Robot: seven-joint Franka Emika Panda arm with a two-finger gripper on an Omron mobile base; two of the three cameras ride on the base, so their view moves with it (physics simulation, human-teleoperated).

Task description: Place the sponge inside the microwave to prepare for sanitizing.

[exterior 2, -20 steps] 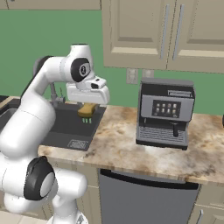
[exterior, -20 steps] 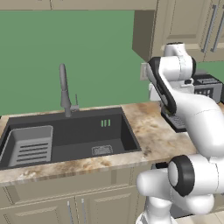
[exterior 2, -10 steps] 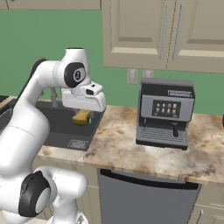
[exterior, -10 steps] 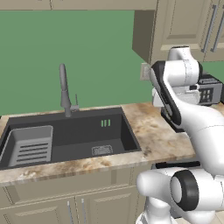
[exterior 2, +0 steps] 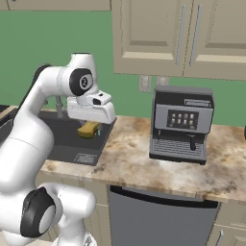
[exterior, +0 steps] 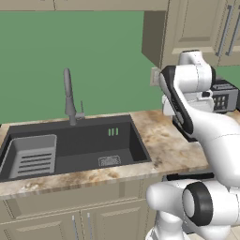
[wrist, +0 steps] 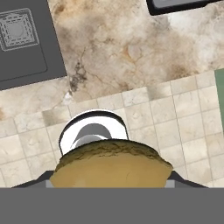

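Observation:
The olive-yellow sponge [exterior 2: 89, 129] hangs under the white hand, above the sink's right end near the counter. My gripper [exterior 2: 90, 128] is shut on it. In the hand view the sponge [wrist: 111, 164] spreads across the bottom, between the dark fingertips [wrist: 176, 177] of my gripper [wrist: 111, 181]. Beyond it lie the marble counter and the tiled floor. The microwave is out of view.
A dark sink [exterior: 75, 145] with a grey rack [exterior: 33, 157] and a tall faucet [exterior: 69, 96] is set in the marble counter [exterior 2: 139, 158]. A silver-black coffee machine [exterior 2: 180, 125] stands on the counter to the right. Beige wall cabinets [exterior 2: 178, 36] hang above.
The arm has swung a little to the right and the hand has turned. The sponge has sunk slightly while still gripped. The cameras have not moved.

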